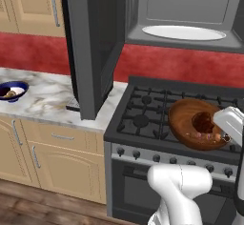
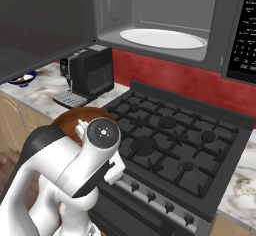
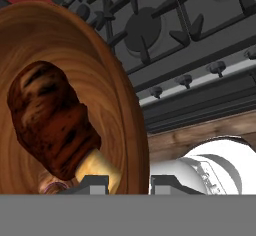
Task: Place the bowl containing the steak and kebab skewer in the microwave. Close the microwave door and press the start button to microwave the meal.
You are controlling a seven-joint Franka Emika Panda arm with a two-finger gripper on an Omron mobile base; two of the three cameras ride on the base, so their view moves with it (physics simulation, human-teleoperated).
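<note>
A: Where's the bowl [image 1: 190, 123] right now?

B: Lifted off the stove [image 1: 147, 117], tilted, hanging above the front right part of the burner grates in the left base view. Held by the gripper [image 3: 129, 182] at its rim, on the side nearest the arm.

A: State of the fingers [image 3: 92, 184]?

B: Clenched on the bowl's rim, one tip inside the wood wall and one outside, seen in the hand view. Rim edge running up between them.

A: Anything inside?

B: Dark reddish-brown steak [image 3: 50, 120] lying against the inner wall, with a paler piece beneath it near the fingertips. Small pinkish bits near the lower rim in the left base view; too small to tell more.

A: And the microwave [image 1: 183, 14]?

B: Mounted over the stove, against the red back wall. Cavity open, white round plate [image 1: 183, 32] lying on its floor. Door [image 1: 90, 47] swung fully out to the left, hanging over the worktop [image 1: 43, 100] edge beside the stove.

A: Anything else on the worktop?

B: Blue-rimmed bowl [image 1: 12, 90] near the left end, well apart from the stove. Black coffee machine [image 2: 87, 75] next to the stove's left edge, under the open door, in the right base view.

A: Stove knobs?

B: Row along the front edge, below the grates.
</note>
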